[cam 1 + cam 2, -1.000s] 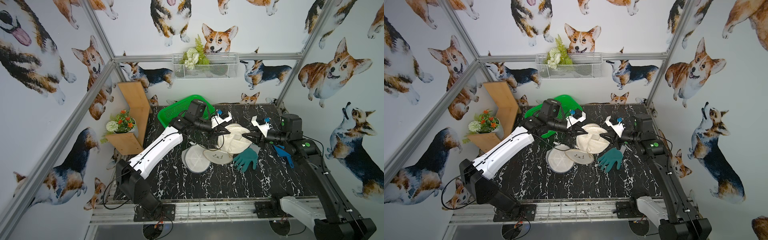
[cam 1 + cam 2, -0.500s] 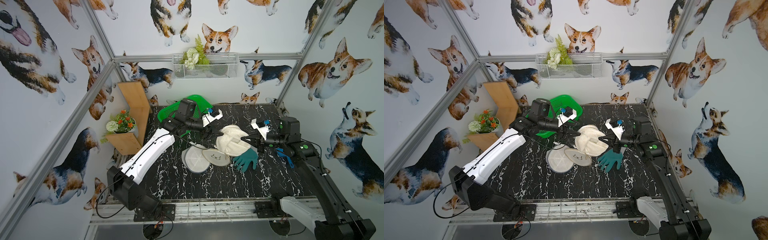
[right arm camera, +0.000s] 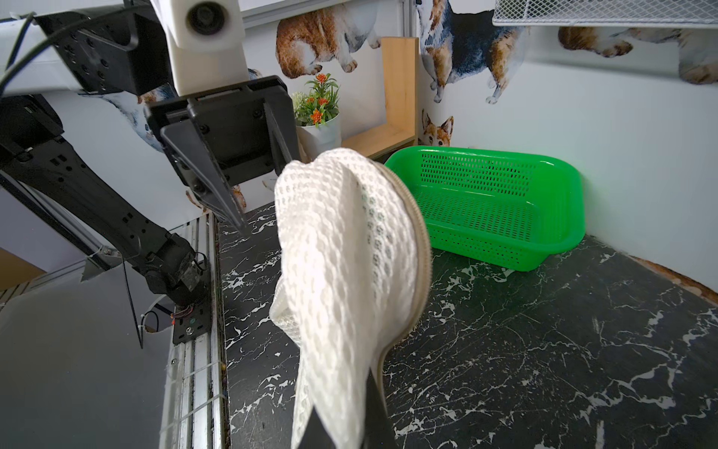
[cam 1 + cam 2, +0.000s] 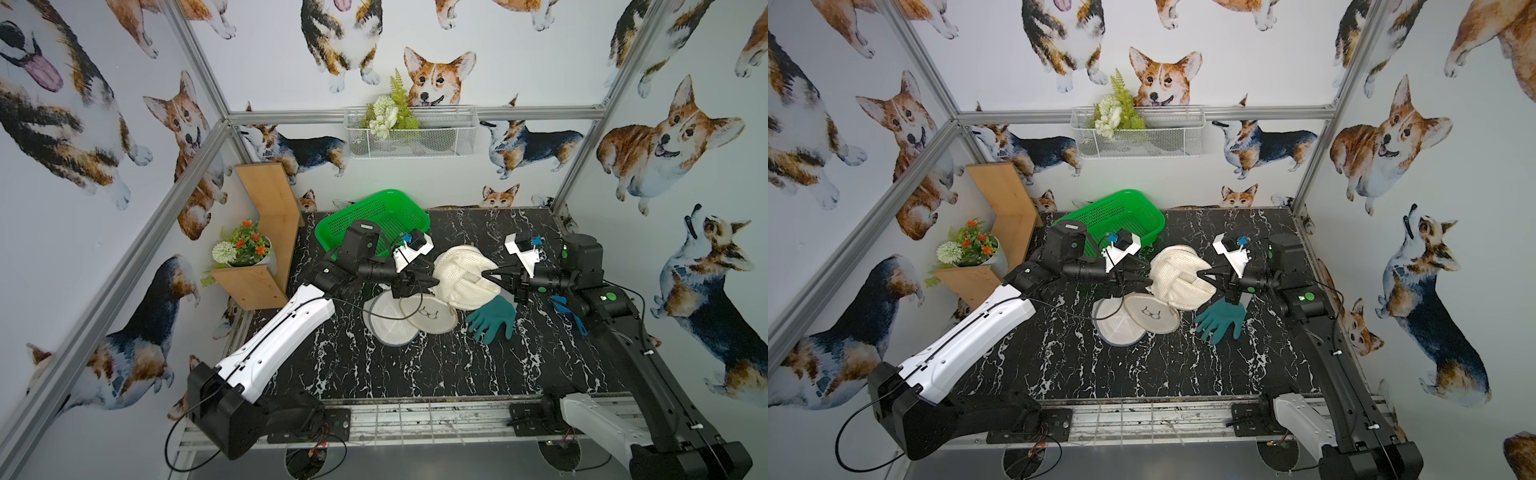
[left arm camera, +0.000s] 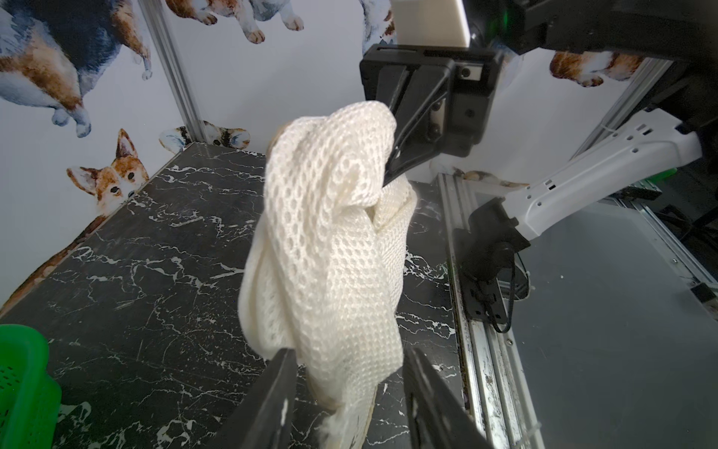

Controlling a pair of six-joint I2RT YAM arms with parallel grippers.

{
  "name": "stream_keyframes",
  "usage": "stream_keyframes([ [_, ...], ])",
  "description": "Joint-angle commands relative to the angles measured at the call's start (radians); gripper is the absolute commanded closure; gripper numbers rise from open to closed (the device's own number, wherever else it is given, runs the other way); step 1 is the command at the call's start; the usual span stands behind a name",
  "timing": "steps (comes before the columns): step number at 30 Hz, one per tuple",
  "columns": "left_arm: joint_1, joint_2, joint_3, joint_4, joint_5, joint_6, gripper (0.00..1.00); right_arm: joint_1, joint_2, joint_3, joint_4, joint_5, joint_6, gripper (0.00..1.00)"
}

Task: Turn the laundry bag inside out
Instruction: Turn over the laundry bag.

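The laundry bag (image 4: 459, 276) (image 4: 1177, 278) is a cream mesh bag with a zip edge. It hangs bunched above the black marble table (image 4: 415, 365) between my two grippers. My right gripper (image 4: 487, 274) (image 4: 1201, 273) (image 3: 342, 404) is shut on one end of the laundry bag (image 3: 349, 252). My left gripper (image 4: 432, 282) (image 4: 1148, 282) (image 5: 349, 353) faces it from the other side. Its jaws stand apart, with the hanging end of the laundry bag (image 5: 330, 241) between them and a gap on one side.
Under the bag lie a round mesh pad and a teal glove (image 4: 492, 318). A green basket (image 4: 374, 214) stands at the back. A wooden shelf with a flower pot (image 4: 245, 251) is at the left. A blue item (image 4: 567, 309) lies by the right arm.
My left gripper let go of the bag and opened, drew back a little to the left, and its jaws have since narrowed around the bag's end. The right gripper keeps its hold.
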Motion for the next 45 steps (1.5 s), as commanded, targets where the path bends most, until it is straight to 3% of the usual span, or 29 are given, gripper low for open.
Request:
stream_keyframes([
  [1,-0.001,0.019,0.018,0.064,-0.026,-0.034,0.58,0.002,-0.004,0.006,0.040,-0.016,0.020,1.00],
  [6,-0.001,0.054,0.042,0.086,-0.021,-0.037,0.75,0.003,-0.006,0.016,0.035,-0.009,0.023,1.00],
  [13,-0.001,0.075,0.059,0.088,0.013,-0.038,0.81,0.002,-0.013,0.019,0.039,0.004,0.031,1.00],
  [18,-0.001,0.079,0.060,0.106,-0.001,-0.050,1.00,0.002,-0.021,0.017,0.038,0.014,0.032,1.00],
  [31,0.048,0.044,0.137,0.151,-0.092,-0.092,1.00,0.002,-0.102,0.004,-0.226,0.279,-0.075,1.00],
  [40,0.048,0.248,0.329,0.139,-0.075,-0.147,1.00,0.006,-0.135,0.053,-0.352,0.091,-0.185,1.00],
  [45,0.037,0.364,0.398,0.059,0.004,-0.145,1.00,0.005,-0.155,0.063,-0.173,0.056,-0.084,1.00],
])
